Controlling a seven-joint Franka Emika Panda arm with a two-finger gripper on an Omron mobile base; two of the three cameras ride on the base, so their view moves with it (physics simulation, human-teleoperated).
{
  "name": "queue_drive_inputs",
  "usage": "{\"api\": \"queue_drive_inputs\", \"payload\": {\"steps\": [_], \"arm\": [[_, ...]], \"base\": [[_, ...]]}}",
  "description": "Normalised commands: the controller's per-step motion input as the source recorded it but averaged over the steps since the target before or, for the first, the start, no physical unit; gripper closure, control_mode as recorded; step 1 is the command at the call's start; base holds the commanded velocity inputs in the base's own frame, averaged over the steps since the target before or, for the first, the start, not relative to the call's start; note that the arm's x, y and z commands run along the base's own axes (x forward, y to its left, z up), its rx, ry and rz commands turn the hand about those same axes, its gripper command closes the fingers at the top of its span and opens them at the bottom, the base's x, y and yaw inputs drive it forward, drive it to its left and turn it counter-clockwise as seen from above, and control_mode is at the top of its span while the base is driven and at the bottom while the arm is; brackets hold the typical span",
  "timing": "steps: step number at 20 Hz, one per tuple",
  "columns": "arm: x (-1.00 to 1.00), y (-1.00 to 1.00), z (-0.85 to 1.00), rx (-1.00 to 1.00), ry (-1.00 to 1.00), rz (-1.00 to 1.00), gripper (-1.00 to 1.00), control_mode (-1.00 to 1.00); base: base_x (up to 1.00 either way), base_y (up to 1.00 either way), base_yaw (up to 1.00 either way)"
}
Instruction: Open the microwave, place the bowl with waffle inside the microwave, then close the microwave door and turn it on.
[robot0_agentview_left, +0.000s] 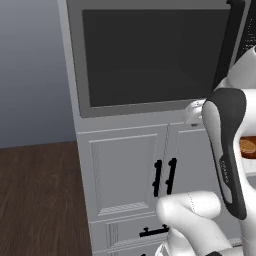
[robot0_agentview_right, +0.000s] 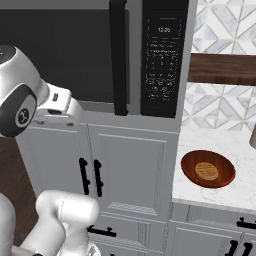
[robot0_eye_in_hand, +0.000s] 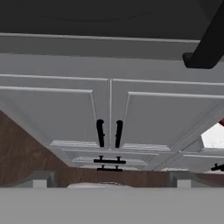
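The microwave door (robot0_agentview_right: 75, 55) is sitting shut, its black bar handle (robot0_agentview_right: 118, 57) beside the keypad panel (robot0_agentview_right: 162, 57). The bowl with waffle (robot0_agentview_right: 207, 169) is resting on the white counter (robot0_agentview_right: 200, 192) to the right. The gripper (robot0_eye_in_hand: 109, 183) is hanging wide open and empty before the grey cabinet doors (robot0_eye_in_hand: 109, 116) below the microwave (robot0_agentview_left: 150, 55).

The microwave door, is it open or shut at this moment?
Shut. The door lies flush in the microwave frame, its handle upright beside the keypad. The bowl sits on the counter.
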Motion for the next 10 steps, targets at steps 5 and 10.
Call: {"api": "queue_drive_inputs", "payload": {"steps": [5, 10], "arm": [[0.00, 0.00, -0.01, 0.00, 0.00, 0.00, -1.00, 1.00], [0.00, 0.00, 0.00, 0.00, 0.00, 0.00, -1.00, 1.00]], "base": [[0.00, -0.04, 0.00], [-0.29, -0.43, 0.00]]}}
